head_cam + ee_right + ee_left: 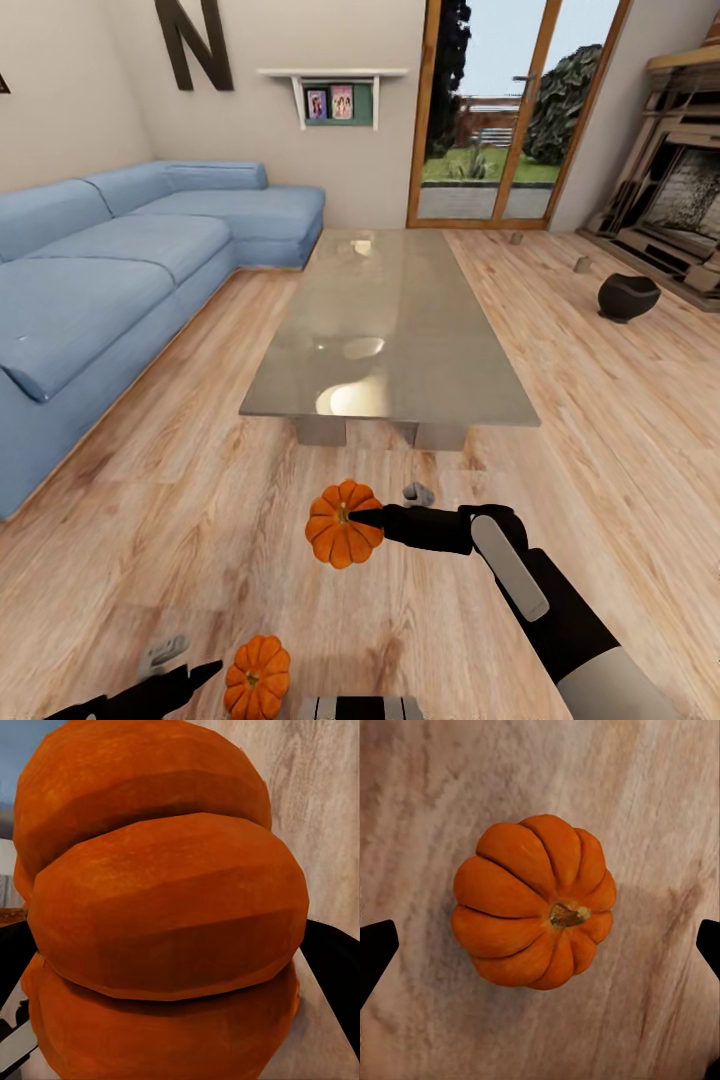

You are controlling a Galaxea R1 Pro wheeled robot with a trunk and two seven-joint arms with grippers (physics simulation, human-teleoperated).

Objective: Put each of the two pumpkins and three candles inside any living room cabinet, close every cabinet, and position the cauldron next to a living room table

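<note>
one pumpkin [343, 524] is pinched in the right gripper [352, 518] above the wood floor [200, 520]; the second pumpkin [534, 901] sits between the spread left gripper [540, 945] fingers.

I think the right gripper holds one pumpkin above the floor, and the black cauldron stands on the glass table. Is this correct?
Not quite. The right gripper does hold a pumpkin, but the cauldron is not on the glass table. The head view shows it standing on the wooden floor, off to the table's right, near the fireplace.
</note>
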